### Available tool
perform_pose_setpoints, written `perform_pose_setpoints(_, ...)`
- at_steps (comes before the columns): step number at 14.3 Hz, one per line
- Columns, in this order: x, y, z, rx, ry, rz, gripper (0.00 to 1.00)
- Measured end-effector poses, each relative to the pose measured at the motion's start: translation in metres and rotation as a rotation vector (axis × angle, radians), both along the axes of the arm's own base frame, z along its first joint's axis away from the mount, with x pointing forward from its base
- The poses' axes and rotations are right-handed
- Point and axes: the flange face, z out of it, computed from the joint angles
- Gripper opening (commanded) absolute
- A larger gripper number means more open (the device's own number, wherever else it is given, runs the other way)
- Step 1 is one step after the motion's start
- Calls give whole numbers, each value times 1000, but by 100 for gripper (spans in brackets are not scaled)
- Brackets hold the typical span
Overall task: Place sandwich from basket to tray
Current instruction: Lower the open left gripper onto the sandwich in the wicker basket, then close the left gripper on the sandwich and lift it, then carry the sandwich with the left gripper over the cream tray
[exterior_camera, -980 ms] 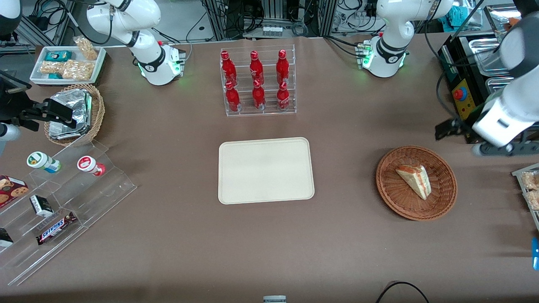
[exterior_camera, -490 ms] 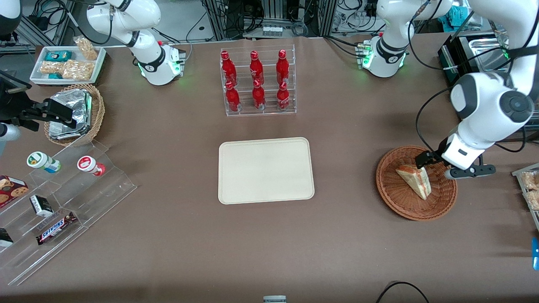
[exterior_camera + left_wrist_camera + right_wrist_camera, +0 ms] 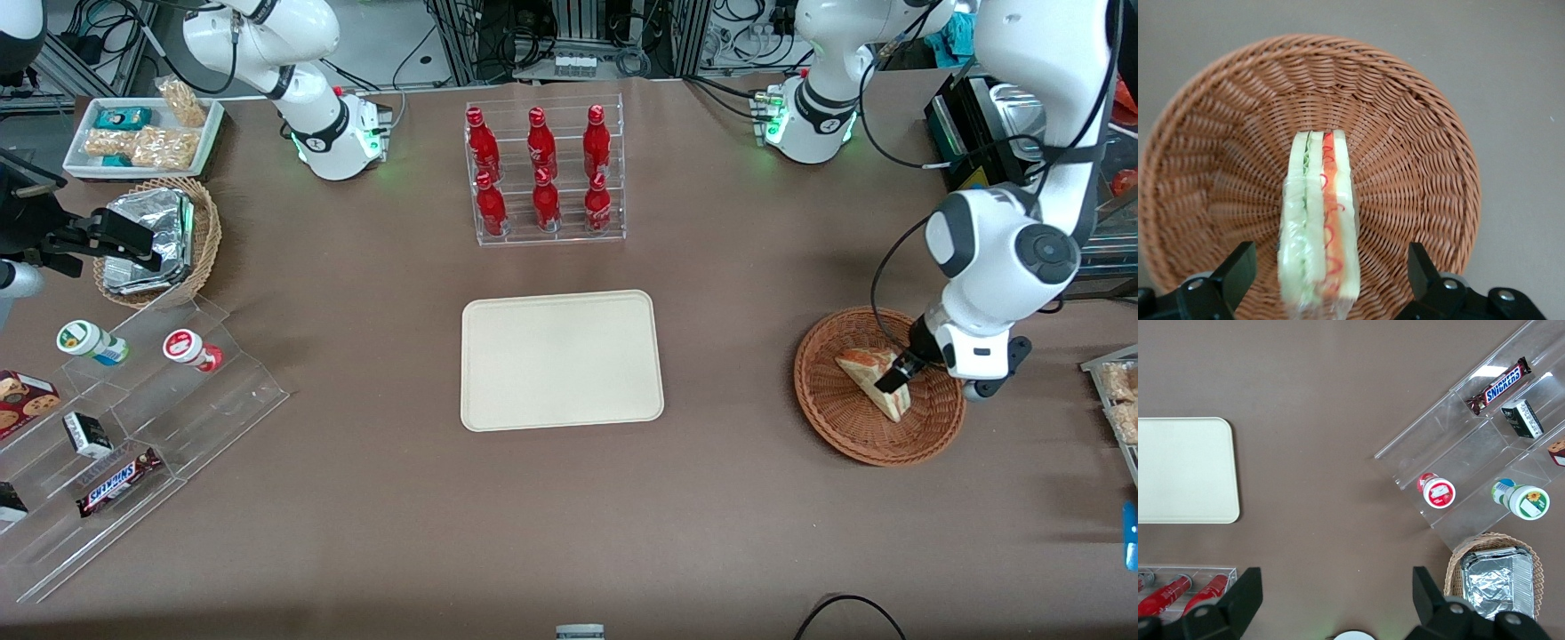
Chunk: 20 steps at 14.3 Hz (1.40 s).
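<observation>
The sandwich (image 3: 858, 366) lies in the reddish-brown wicker basket (image 3: 840, 422), toward the working arm's end of the table. My left gripper (image 3: 893, 379) is still above the basket, over the sandwich. In the left wrist view the gripper (image 3: 1330, 273) is open, with one black finger (image 3: 1238, 267) on each side of the wrapped sandwich (image 3: 1318, 220) and a gap on both sides; the basket weave (image 3: 1405, 133) shows all around. The cream tray (image 3: 562, 360) lies empty at the table's middle, well apart from the basket, and also shows in the right wrist view (image 3: 1185, 470).
A clear rack of red bottles (image 3: 544, 173) stands farther from the front camera than the tray. Toward the parked arm's end are a stepped acrylic shelf with snacks (image 3: 133, 418), a tan basket of foil packets (image 3: 156, 240) and a white snack tray (image 3: 142, 133).
The left arm swung in from the working arm's end of the table and came down toward the basket, still above it. Its gripper is now above the sandwich, which has not moved.
</observation>
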Motion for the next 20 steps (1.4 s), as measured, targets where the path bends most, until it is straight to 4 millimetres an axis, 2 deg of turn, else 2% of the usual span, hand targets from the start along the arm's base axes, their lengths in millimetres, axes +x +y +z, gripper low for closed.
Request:
perform_pose_setpoints(1, -1, 0, -13, -2, 17, 16, 61)
perform_pose_setpoints(2, -2, 0, -24, -3, 35, 21, 44)
perform_pose_setpoints(3, -3, 0, -31, -3, 50, 21, 19)
perform_pose_setpoints(4, -5, -1, -35, -3, 66, 19, 9)
perform_pose_setpoints(6, -9, -6, -33, 9, 124, -17, 6)
perform_pose_setpoints(7, -8, -9, -24, 24, 161, -50, 2)
perform_pose_setpoints(9, 2, -19, 11, 46, 208, -111, 0)
perform_pose_setpoints(11, 18, -43, 57, 60, 215, -274, 1)
perform_pose_setpoints(13, 28, -80, 80, 62, 217, -501, 0)
perform_pose_setpoints(14, 29, -107, 80, 62, 220, -595, 0)
perform_pose_setpoints(17, 19, -205, 56, 26, 240, -750, 0)
perform_pose_setpoints(20, 8, -308, 39, -39, 237, -763, 0)
